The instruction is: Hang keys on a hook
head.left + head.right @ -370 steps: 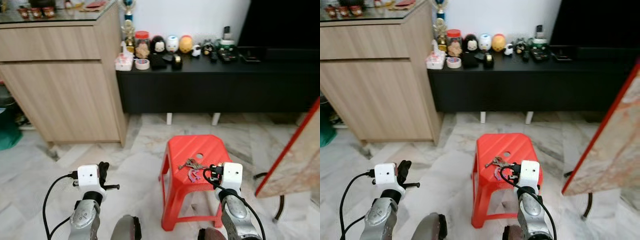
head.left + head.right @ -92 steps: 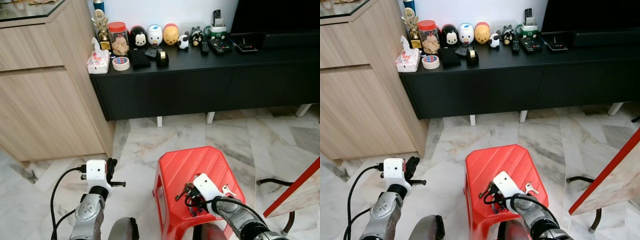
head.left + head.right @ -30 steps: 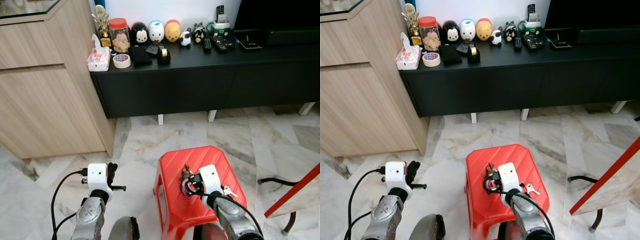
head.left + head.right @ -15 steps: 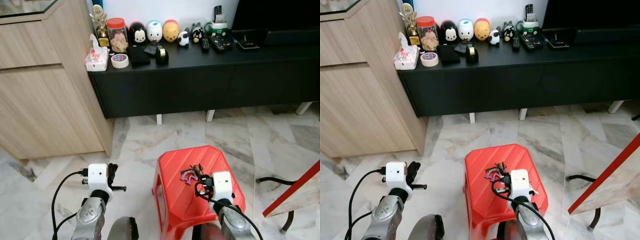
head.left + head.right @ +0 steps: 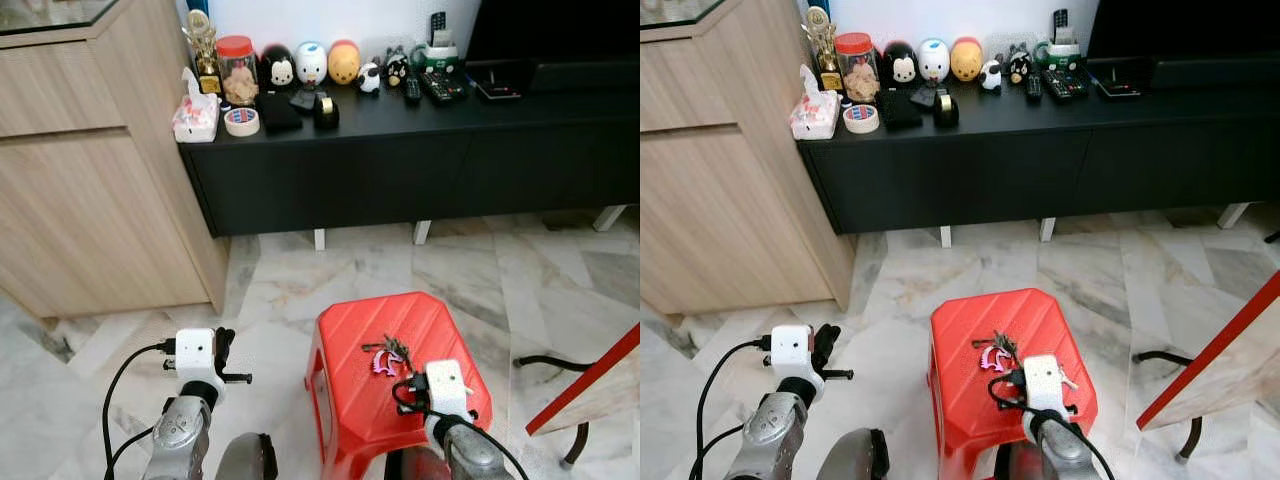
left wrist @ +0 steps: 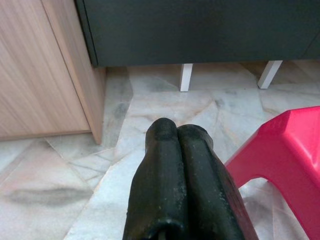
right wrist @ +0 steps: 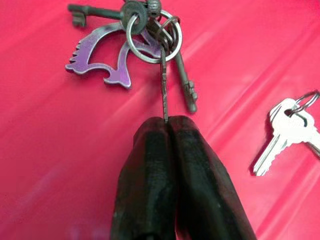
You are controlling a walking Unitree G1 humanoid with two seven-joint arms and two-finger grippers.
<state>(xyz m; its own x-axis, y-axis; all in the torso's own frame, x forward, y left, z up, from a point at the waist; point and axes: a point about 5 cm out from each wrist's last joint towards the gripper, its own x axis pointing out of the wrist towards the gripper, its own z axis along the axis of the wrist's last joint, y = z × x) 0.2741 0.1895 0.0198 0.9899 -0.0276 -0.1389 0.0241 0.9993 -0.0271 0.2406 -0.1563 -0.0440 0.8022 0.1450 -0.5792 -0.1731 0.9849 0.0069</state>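
Observation:
A bunch of dark keys (image 7: pixel 150 37) on rings, with a purple horse-shaped charm (image 7: pixel 102 57), lies on top of the red plastic stool (image 5: pixel 350 400). My right gripper (image 7: pixel 167 122) is shut on the thin blade of one key of the bunch (image 5: pixel 385 355), low over the stool's near half. A separate small silver key (image 7: pixel 282 130) rests on the stool beside the gripper. My left gripper (image 6: pixel 175 132) is shut with nothing in it, above the marble floor to the left of the stool.
A long black console (image 5: pixel 400 150) with figurines, a jar and a tape roll stands ahead by the wall. A wooden cabinet (image 5: pixel 90 190) is at the left. A red-edged board (image 5: pixel 590 385) leans at the right, above a dark curved bar on the floor.
The right gripper has drawn back toward me over the stool, and come down to the key bunch; a second ago the bunch already lay on the stool, in about the same place.

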